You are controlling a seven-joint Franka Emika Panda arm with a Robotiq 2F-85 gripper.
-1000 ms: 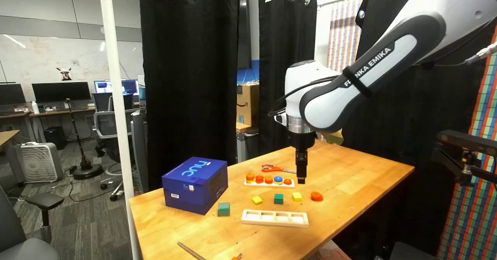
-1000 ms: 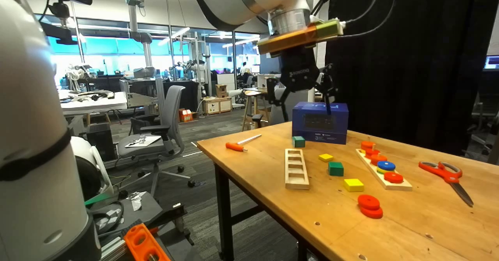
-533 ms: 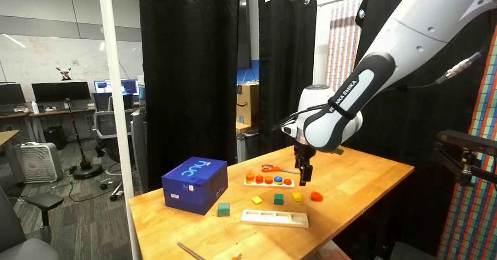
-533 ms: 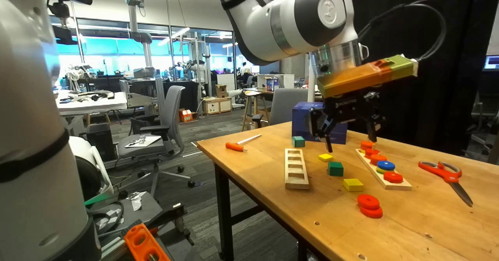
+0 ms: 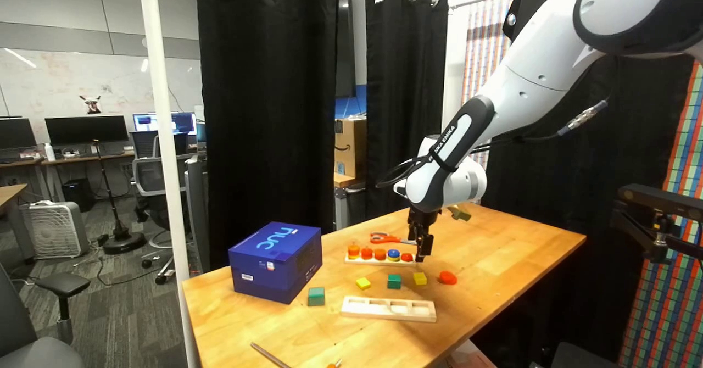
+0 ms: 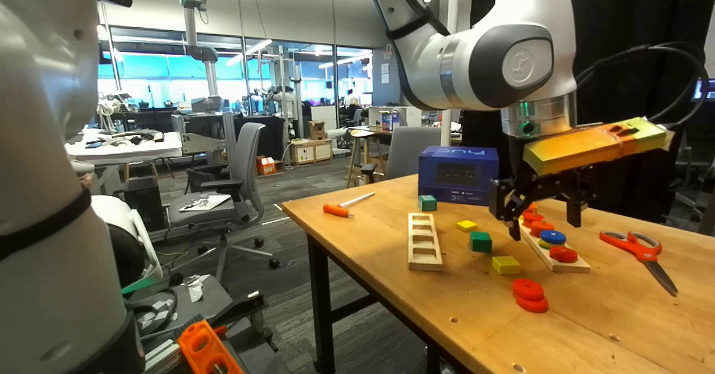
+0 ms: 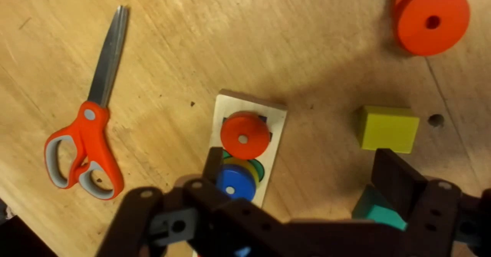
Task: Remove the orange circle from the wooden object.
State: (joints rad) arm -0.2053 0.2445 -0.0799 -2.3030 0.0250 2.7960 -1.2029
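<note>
The orange circle (image 7: 245,130) sits on a peg at one end of the light-wood board (image 7: 245,102). It also shows in both exterior views (image 5: 406,257) (image 6: 563,254). A blue disc (image 7: 236,180) over a yellow one is beside it; several more orange discs (image 6: 542,229) sit farther along the board. My gripper (image 7: 301,155) is open and empty. It is above the table, low beside the board in both exterior views (image 5: 422,250) (image 6: 544,228). In the wrist view one finger overlaps the blue disc's edge. The other is over a green block. The board's far end is hidden.
Two stacked orange-red discs (image 7: 433,38) and a yellow block (image 7: 389,132) lie beside the board. Scissors (image 7: 90,130) lie on the other side. A green block (image 6: 481,242), recessed wooden tray (image 6: 425,266), blue box (image 6: 458,174) and screwdriver (image 6: 336,210) are on the table.
The arm has come down and across the table toward the pegged board, with the gripper turned a little. The gripper stays open. The objects on the table have not moved.
</note>
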